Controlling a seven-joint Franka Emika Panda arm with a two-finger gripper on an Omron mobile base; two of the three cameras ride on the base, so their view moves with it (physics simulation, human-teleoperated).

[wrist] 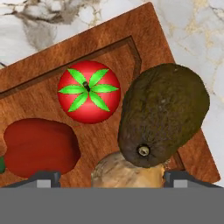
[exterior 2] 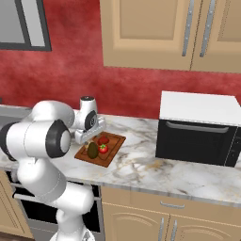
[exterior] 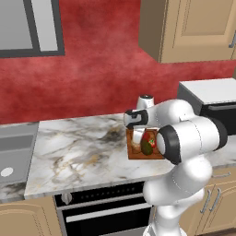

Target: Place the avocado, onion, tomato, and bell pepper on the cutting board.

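Note:
The cutting board [wrist: 39,87] lies on the marble counter and carries all the vegetables. In the hand view the bright red tomato [wrist: 89,92] with its green cap sits mid-board, and the dark avocado [wrist: 162,113] lies to its right. The dark red bell pepper [wrist: 39,146] rests at the left. The tan onion [wrist: 127,173] lies at the bottom, partly under the avocado. My gripper [wrist: 111,180] hangs open just above the onion, its fingertips [wrist: 43,178] wide apart on either side. The base views show the board [exterior 2: 113,153] and the gripper [exterior: 136,133] over its left end.
A black microwave [exterior 2: 197,127] with a white top stands on the counter right of the board. A sink [exterior: 14,156] lies at the far left, an oven [exterior: 106,212] sits below the counter, and wall cabinets [exterior 2: 169,33] hang above.

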